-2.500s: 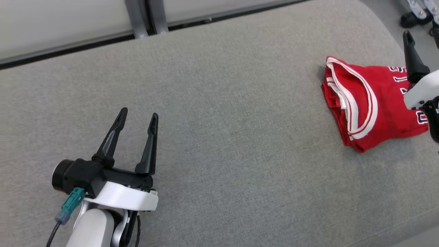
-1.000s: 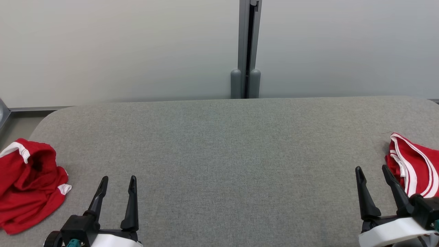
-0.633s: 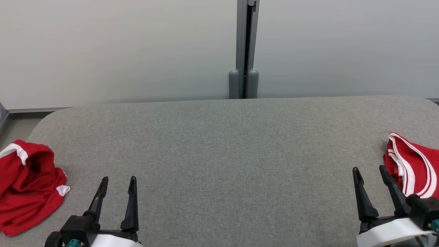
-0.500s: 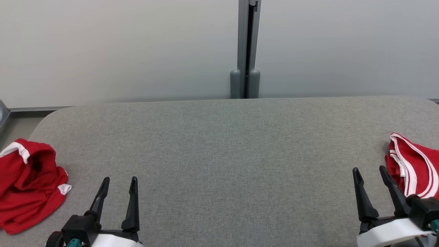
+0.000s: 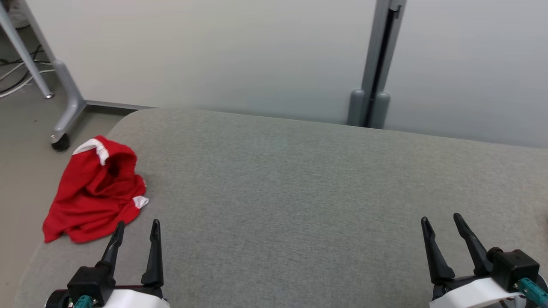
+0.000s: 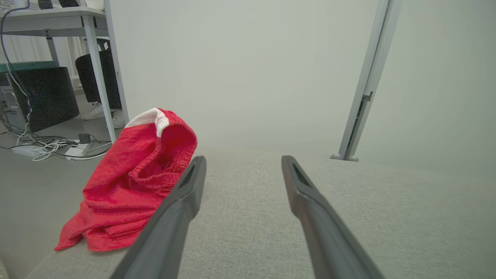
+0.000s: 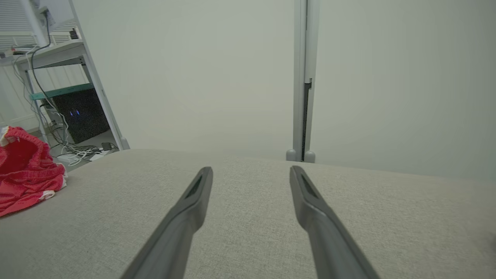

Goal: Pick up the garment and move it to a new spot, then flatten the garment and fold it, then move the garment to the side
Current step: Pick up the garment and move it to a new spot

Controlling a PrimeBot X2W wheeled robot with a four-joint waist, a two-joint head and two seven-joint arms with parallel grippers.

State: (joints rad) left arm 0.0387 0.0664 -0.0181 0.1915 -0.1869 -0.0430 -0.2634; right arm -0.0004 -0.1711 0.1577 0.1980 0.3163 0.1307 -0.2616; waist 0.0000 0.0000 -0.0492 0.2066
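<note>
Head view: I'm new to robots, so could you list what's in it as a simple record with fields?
Surface: grey padded surface, fabric-covered
Garment: red garment with white trim, crumpled in a heap at the surface's left edge
Left hand: left hand open, holding nothing, close to the garment
Right hand: right hand open, holding nothing, above the surface's right part
Background: pale wall with a grey post; wheeled grey leg on the floor at left
Task stage: garment not yet picked up
</note>
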